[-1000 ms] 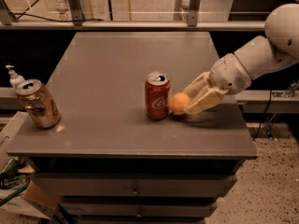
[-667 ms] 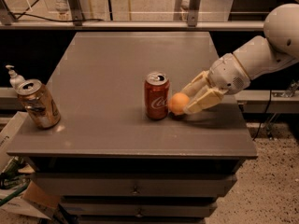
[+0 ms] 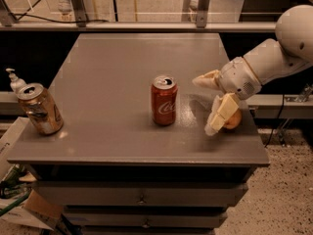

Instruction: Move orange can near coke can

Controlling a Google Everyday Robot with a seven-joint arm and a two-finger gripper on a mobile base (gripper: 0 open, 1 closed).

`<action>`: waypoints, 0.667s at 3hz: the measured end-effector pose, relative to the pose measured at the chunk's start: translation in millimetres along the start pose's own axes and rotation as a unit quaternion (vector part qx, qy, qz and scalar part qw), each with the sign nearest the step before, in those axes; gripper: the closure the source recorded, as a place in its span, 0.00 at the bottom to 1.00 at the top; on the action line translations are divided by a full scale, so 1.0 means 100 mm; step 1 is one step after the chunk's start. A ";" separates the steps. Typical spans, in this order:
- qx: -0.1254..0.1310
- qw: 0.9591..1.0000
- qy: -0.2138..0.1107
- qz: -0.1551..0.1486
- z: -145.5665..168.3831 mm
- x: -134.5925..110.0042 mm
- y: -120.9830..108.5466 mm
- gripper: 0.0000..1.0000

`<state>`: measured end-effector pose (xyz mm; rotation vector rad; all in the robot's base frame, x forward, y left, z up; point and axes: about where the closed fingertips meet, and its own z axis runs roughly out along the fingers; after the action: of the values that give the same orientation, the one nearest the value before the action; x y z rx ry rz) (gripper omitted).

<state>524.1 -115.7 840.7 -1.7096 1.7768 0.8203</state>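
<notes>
The coke can (image 3: 164, 100) is red with white script and stands upright near the middle of the grey table (image 3: 122, 82). The orange, a small round orange fruit (image 3: 234, 121), lies on the table near its right front edge, well to the right of the coke can. My gripper (image 3: 201, 105) is at the right side of the table with its cream fingers spread apart. The lower finger (image 3: 218, 114) stands in front of the orange and hides its left half. The upper finger (image 3: 205, 80) points left, clear of the orange.
A dented gold-brown can (image 3: 40, 108) stands at the table's left front corner, with a pump bottle (image 3: 14, 80) just behind it. The table's right edge runs close beside the orange. Drawers sit below the tabletop and clutter lies on the floor at the lower left.
The gripper has opened wider. The orange, which was right beside the coke can, is now near the table's right edge. The coke can has not moved.
</notes>
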 end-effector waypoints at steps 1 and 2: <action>0.015 1.000 0.010 0.008 -0.16 0.12 -0.04 0.00; 0.049 0.998 0.013 0.027 -0.47 0.28 -0.11 0.00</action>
<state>534.7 -169.4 851.1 -1.6239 1.8562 0.7236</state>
